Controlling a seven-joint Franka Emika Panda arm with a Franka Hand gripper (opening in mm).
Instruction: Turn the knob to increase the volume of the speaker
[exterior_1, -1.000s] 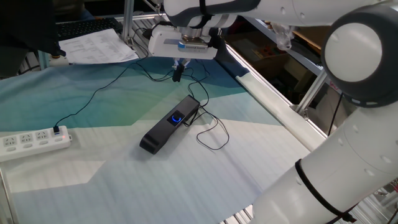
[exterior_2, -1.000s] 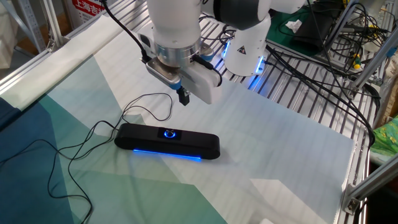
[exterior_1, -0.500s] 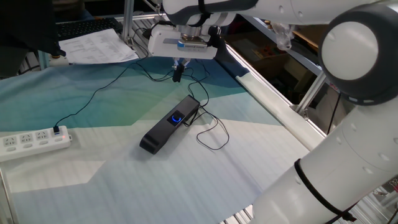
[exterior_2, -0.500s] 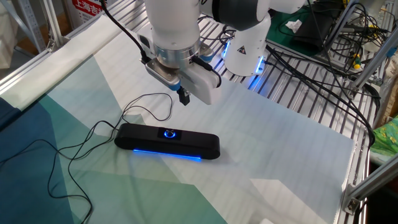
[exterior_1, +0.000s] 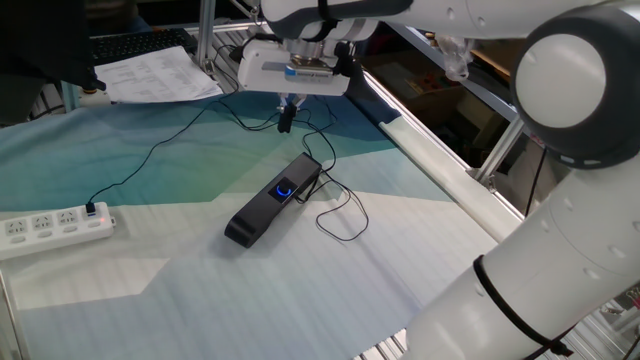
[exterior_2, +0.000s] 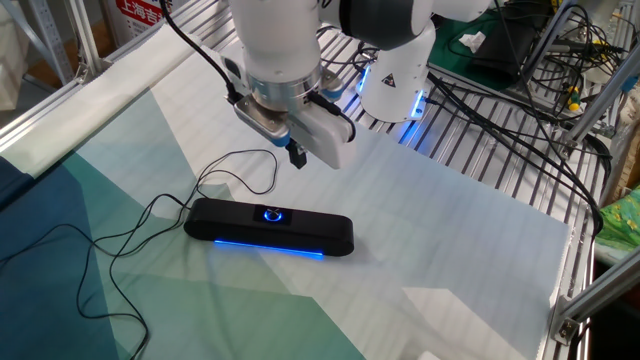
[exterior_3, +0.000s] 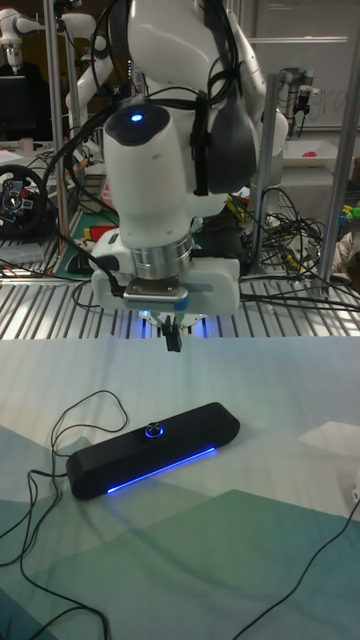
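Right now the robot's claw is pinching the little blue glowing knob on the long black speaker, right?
Not quite. The claw hangs in the air above the long black speaker, touching nothing. The little blue glowing knob sits free on top. The tall fixed view shows the gap most clearly.

A table draped in a cloth of white, teal and blue panels (exterior_1: 250, 290) carries a long slim black bar-shaped speaker (exterior_1: 272, 201) below the closed gripper fingers (exterior_2: 296, 156), its thin black cable (exterior_1: 160, 150) trailing to a white plastic power strip (exterior_1: 50, 227) well apart from them.
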